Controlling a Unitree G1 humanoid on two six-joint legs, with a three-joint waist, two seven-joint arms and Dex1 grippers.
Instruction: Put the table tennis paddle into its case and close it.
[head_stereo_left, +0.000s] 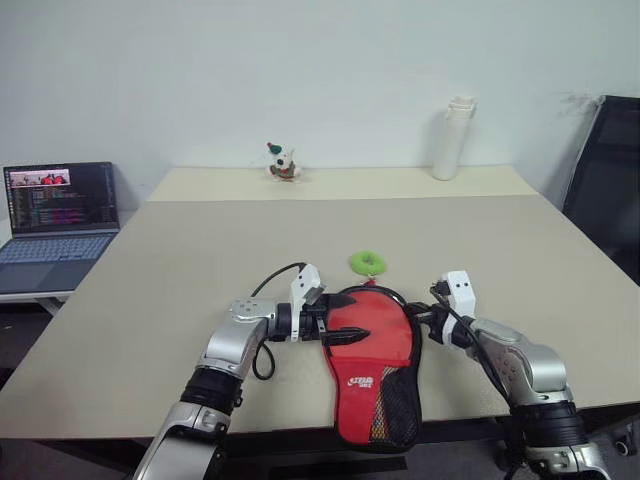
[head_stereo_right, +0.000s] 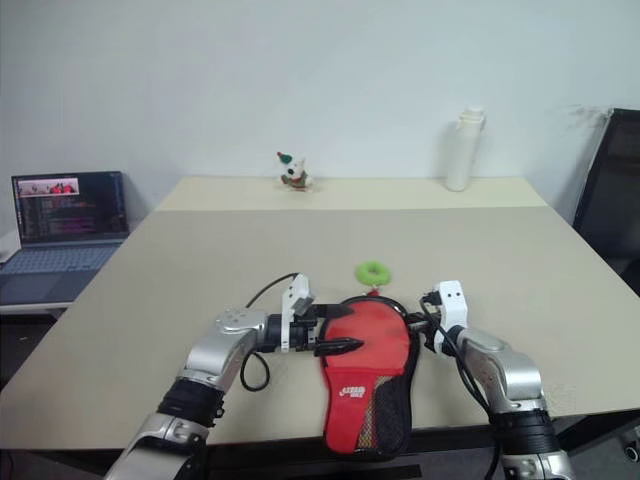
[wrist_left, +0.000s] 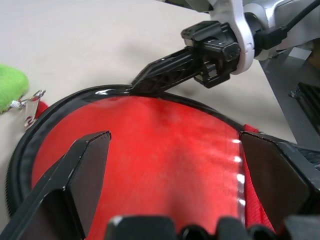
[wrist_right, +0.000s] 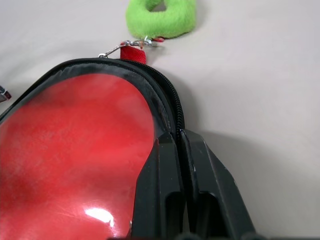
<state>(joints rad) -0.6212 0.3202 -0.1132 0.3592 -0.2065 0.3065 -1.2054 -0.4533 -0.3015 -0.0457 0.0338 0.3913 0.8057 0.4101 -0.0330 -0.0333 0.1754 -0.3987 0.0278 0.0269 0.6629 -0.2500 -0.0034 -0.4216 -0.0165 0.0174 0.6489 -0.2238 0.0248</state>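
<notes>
The case (head_stereo_left: 372, 400) lies at the table's front edge with its narrow end hanging over it, red logo side up and zipper rim (wrist_right: 165, 92) open. The table tennis paddle (head_stereo_left: 372, 325) sits inside, and its glossy red face (wrist_left: 160, 160) shows in the round end. My left gripper (head_stereo_left: 340, 320) reaches in from the left, open, one finger on each side of the red face. My right gripper (wrist_right: 179, 137) is shut on the case's black zipper rim on the right side. The paddle's handle is hidden in the case.
A small green ring (head_stereo_left: 368, 263) is clipped to the case's far end. At the back of the table stand a white bottle (head_stereo_left: 452, 140) and a small toy figure (head_stereo_left: 283, 163). A laptop (head_stereo_left: 60, 215) sits off to the left, a black chair (head_stereo_left: 610, 190) to the right.
</notes>
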